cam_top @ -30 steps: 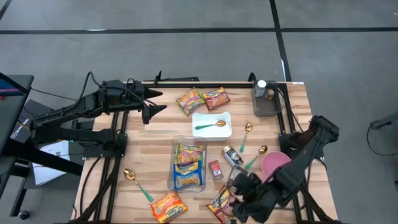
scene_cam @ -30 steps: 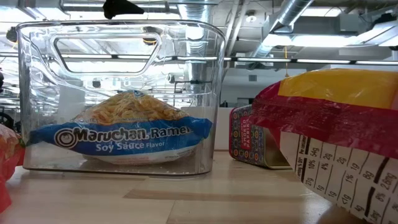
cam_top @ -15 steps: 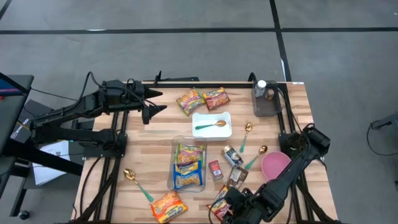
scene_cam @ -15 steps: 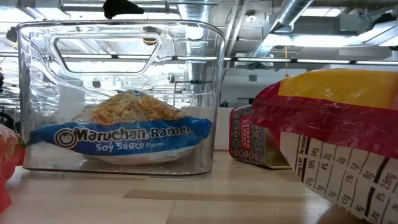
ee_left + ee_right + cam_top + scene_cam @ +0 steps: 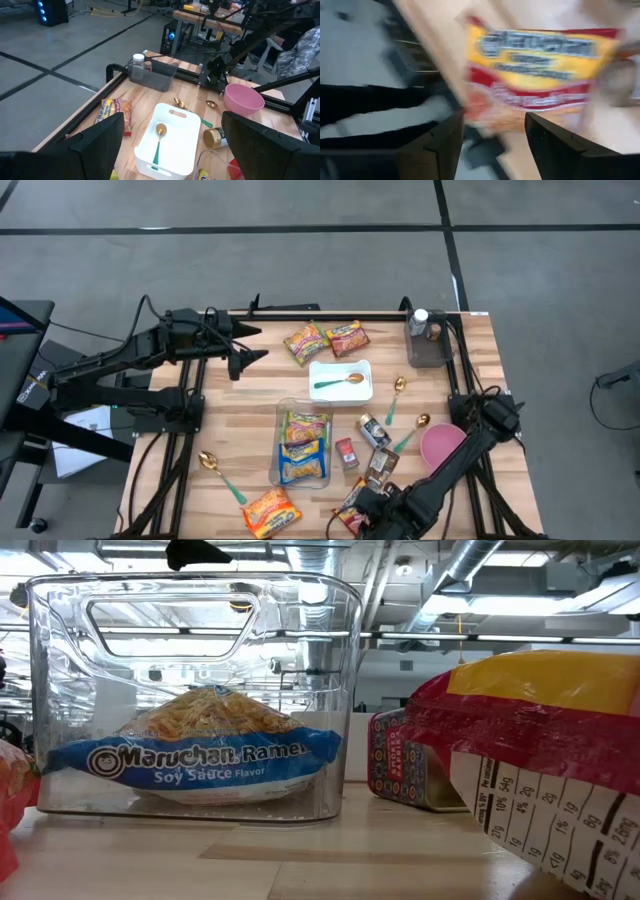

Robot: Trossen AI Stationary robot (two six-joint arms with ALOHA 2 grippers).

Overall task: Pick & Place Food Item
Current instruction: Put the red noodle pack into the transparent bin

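Note:
A yellow-and-red ramen packet [image 5: 352, 502] lies flat near the table's front edge, and it fills the right side of the low view [image 5: 540, 740]. My right gripper [image 5: 374, 514] hangs just over it, pointing steeply down and open; in its wrist view the packet [image 5: 540, 75] shows beyond the parted fingers [image 5: 495, 127]. A clear container [image 5: 300, 442] to the packet's left holds ramen packs [image 5: 195, 745]. My left gripper [image 5: 250, 357] waits open, raised over the table's far left [image 5: 175, 150].
Another ramen packet [image 5: 270, 511] lies at the front left, two more [image 5: 325, 340] at the back. A white tray [image 5: 340, 380] holds a spoon. Small cans [image 5: 347, 452] and a pink bowl [image 5: 443, 445] stand close to the right arm. A grey bin [image 5: 428, 345] sits far right.
My right gripper has come down and moved toward the table's near edge and a little left, tipping more steeply downward, until it hangs over the ramen packet at the front. The packet has stayed where it was.

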